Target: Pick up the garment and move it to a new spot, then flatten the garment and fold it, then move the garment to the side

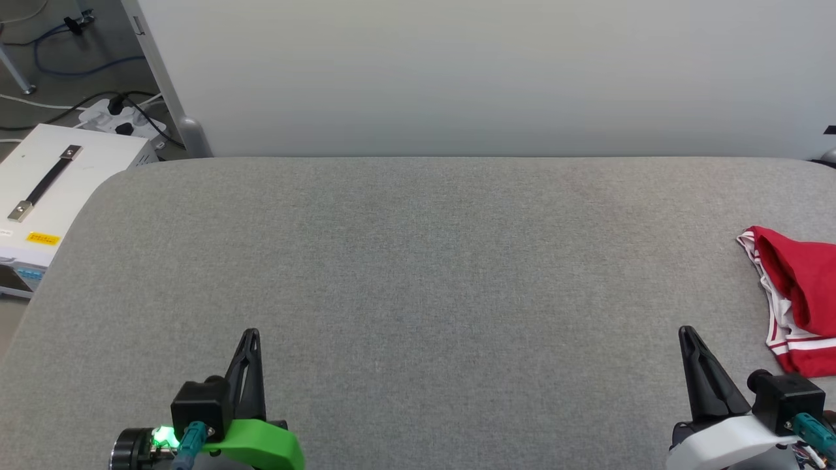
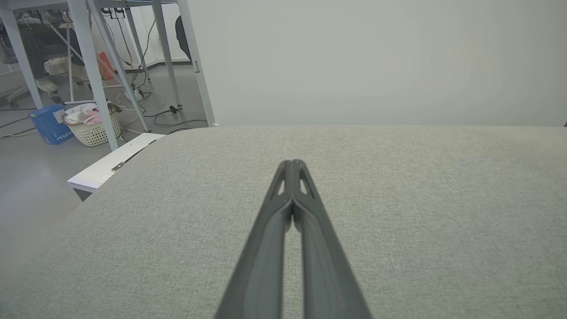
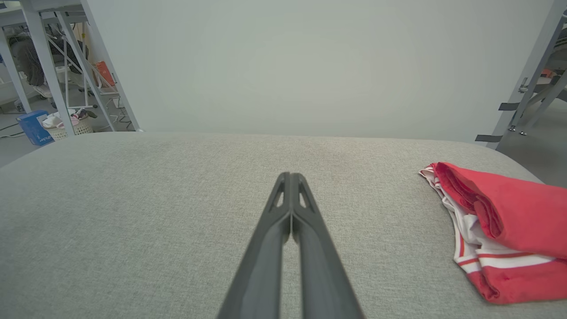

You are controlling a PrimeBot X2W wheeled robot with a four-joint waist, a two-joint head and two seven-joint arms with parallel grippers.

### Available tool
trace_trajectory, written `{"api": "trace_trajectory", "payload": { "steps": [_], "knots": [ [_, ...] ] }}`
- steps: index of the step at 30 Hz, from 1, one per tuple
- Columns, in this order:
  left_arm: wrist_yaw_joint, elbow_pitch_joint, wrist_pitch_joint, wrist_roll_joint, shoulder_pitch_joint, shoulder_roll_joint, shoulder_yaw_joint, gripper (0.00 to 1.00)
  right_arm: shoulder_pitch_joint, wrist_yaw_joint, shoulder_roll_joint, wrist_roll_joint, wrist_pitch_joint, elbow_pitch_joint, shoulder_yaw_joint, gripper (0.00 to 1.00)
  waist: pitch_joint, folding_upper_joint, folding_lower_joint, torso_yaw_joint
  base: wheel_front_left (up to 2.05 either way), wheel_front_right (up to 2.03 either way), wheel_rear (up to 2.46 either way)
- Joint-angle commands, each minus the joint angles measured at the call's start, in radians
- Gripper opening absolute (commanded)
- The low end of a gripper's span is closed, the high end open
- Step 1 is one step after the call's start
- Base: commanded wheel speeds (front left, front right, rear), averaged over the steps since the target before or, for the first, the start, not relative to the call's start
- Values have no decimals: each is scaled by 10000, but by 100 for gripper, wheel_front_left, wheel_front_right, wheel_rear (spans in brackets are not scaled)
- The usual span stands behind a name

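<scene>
The garment (image 1: 800,297), red with white parts and red-and-white striped trim, lies folded in a compact bundle at the far right of the grey fabric table (image 1: 418,261), partly cut off by the head view's edge. In the right wrist view the garment (image 3: 509,230) lies to the right of my fingers. My right gripper (image 1: 687,334) is shut and empty, just left of the garment and apart from it. At the lower left my left gripper (image 1: 251,336) is shut too, with nothing in it. Both pairs of fingers (image 2: 292,166) press together over bare cloth.
A pale wall (image 1: 483,72) runs along the table's far edge. Left of the table stands a white box with a black handle (image 1: 46,189), with cables and a power strip (image 1: 121,117) on the floor behind it. Metal table legs, a laundry basket (image 2: 91,126) and a blue box stand farther left.
</scene>
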Motion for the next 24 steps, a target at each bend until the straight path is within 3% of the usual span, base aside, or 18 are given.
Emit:
{"api": "trace_trajectory", "payload": {
  "steps": [1, 24],
  "knots": [
    [-11, -56, 61, 83, -194, -42, 36, 0, -207, -3, 43, -93, 69, -55, 18, 0, 4, 0, 0, -2, 0, 0, 0],
    [-17, -175, 523, 225, -368, -64, 128, 0, -466, -4, 165, -512, 534, -102, 45, 0, 70, 0, 0, -43, 0, 0, 0]
  ]
}}
